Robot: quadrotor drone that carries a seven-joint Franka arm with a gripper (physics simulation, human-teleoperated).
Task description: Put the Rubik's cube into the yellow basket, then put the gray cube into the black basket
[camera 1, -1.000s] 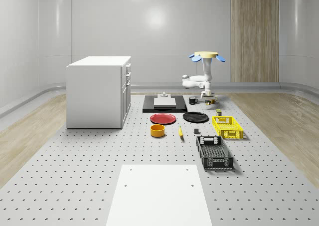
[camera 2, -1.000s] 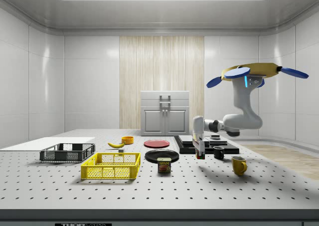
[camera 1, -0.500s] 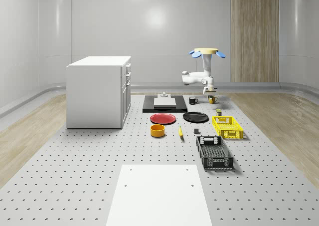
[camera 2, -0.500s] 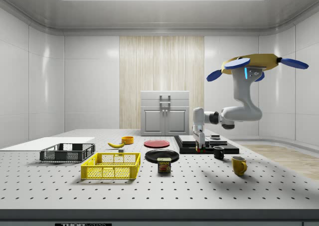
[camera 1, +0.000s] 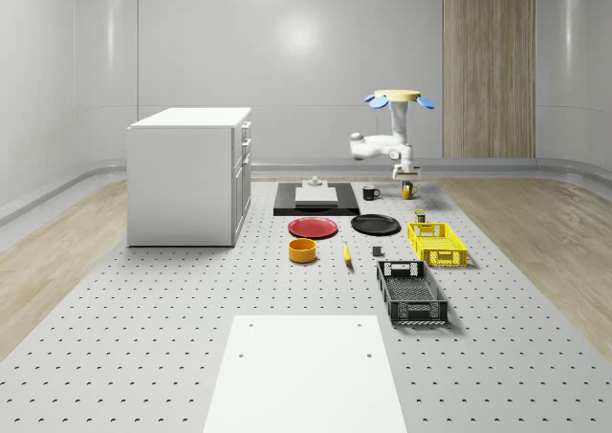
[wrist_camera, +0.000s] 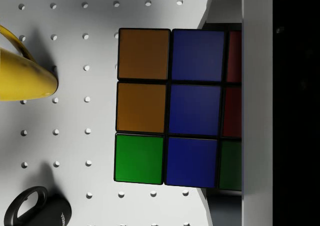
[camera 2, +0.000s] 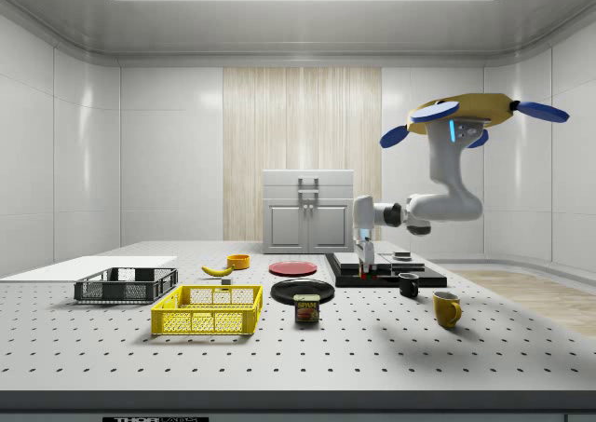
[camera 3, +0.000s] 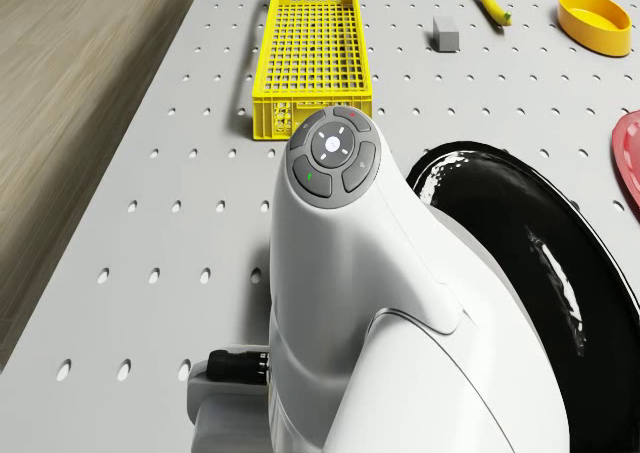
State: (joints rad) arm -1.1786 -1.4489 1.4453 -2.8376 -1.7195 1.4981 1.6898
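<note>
My drone [camera 1: 397, 98] hovers over the far right part of the table, near the two mugs. Its arm hangs down, and the gripper [camera 2: 364, 262] is shut on the Rubik's cube [wrist_camera: 170, 109], held clear above the table. In the wrist view a dark finger [wrist_camera: 256, 86] presses the cube's side. The yellow basket [camera 1: 437, 243] [camera 3: 312, 53] sits nearer the front from there, the black basket [camera 1: 411, 291] nearer still. The small gray cube [camera 1: 377, 252] [camera 3: 446, 35] lies on the table beside the yellow basket.
A yellow mug [wrist_camera: 20, 81] and a black mug [wrist_camera: 40, 213] stand below the gripper. A black plate [camera 3: 530, 273], a red plate [camera 1: 313, 227], an orange bowl [camera 1: 302, 249], a banana [camera 1: 346, 253] and a can [camera 2: 306, 308] lie mid-table. A white cabinet [camera 1: 189, 175] stands at the whole-scene view's left.
The gripper has risen from table height with the Rubik's cube in it. Drone and arm have shifted slightly toward the side view's left.
</note>
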